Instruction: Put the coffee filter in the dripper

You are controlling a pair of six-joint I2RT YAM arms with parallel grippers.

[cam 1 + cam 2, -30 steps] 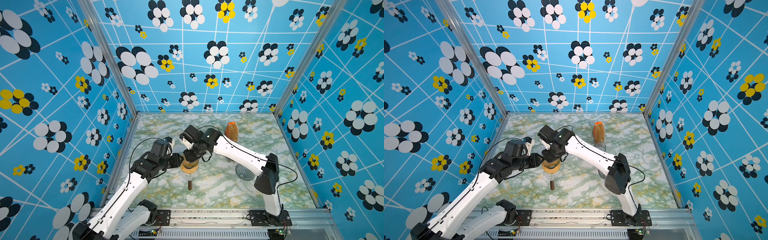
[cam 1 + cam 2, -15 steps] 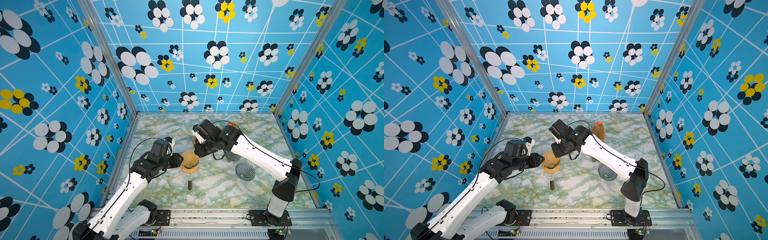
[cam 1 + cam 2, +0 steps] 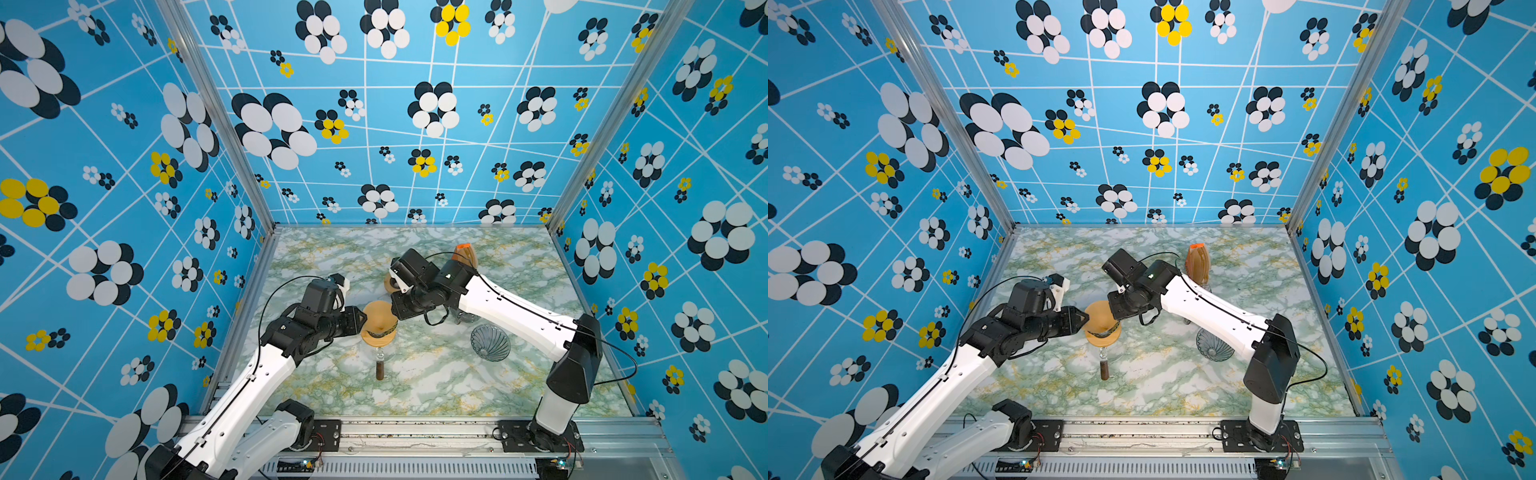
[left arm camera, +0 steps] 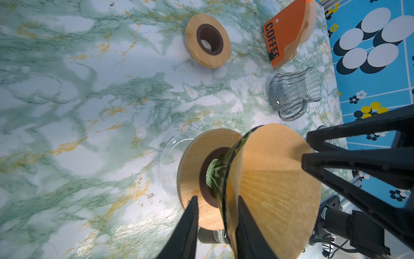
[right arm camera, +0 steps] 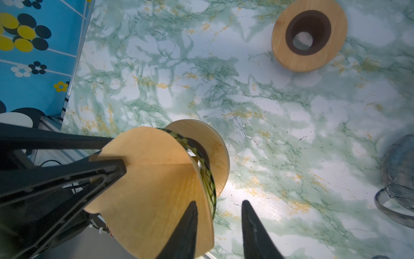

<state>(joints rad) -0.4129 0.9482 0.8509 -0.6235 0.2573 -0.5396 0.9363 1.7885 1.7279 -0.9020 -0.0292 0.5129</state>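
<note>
— Drawn off a little is our right tool (image 5: 219, 202): a moment ago we had it over the coffee filter, and now it sits just to the right of it.
— Is it gripping?
— No. Its fingers (image 5: 186, 231) stand apart in the right wrist view, one over the paper's edge, one over bare tabletop (image 5: 291, 134).
— And our left tool (image 4: 217, 198)?
— Unmoved, part open astride the glass dripper (image 4: 227, 170) at its rim, the paper's edge between its fingers too.
— So where is the filter?
— Opened into a cone, seated in the dripper, which rests in a wooden collar (image 4: 195, 161) on a clear vessel (image 4: 168, 161). We see its top edge standing proud of the glass.
</note>
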